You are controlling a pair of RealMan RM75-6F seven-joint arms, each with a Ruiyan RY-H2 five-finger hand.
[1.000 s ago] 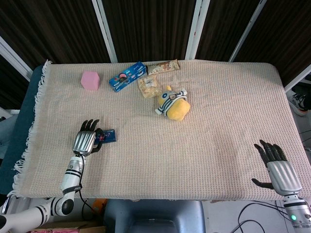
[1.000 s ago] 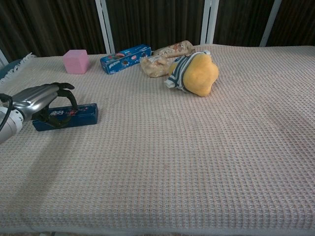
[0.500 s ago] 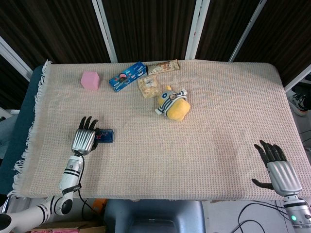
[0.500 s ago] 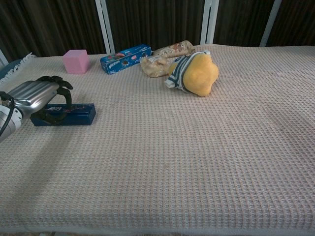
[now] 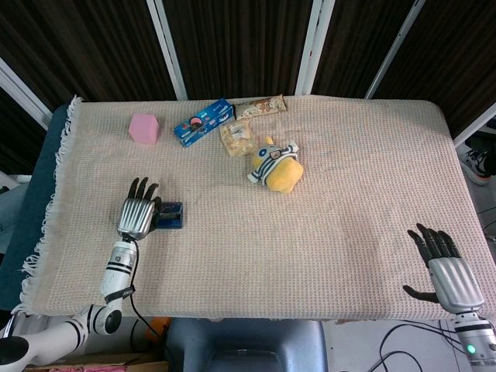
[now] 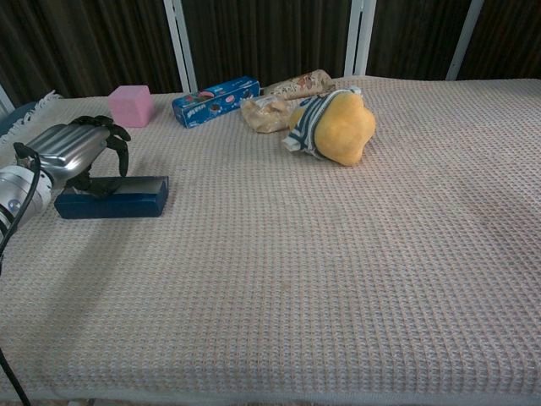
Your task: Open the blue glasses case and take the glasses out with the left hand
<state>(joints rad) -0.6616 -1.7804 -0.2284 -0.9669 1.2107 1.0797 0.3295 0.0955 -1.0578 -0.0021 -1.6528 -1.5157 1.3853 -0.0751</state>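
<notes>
The left hand (image 6: 74,152), fingers curled onto the rigid, light-looking blue rectangular glasses case (image 6: 114,197), should grip its long edges; right hand (image 5: 446,267) spread, empty.

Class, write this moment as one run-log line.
left hand: fingers over blue glasses case | case: on table, looks partly open | glasses: not visible | right hand: open, idle

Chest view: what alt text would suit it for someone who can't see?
A metallic robot left hand rests its dark fingers on a long dark-blue glasses case lying on a beige woven tablecloth; a yellow plush toy sits farther back.
</notes>
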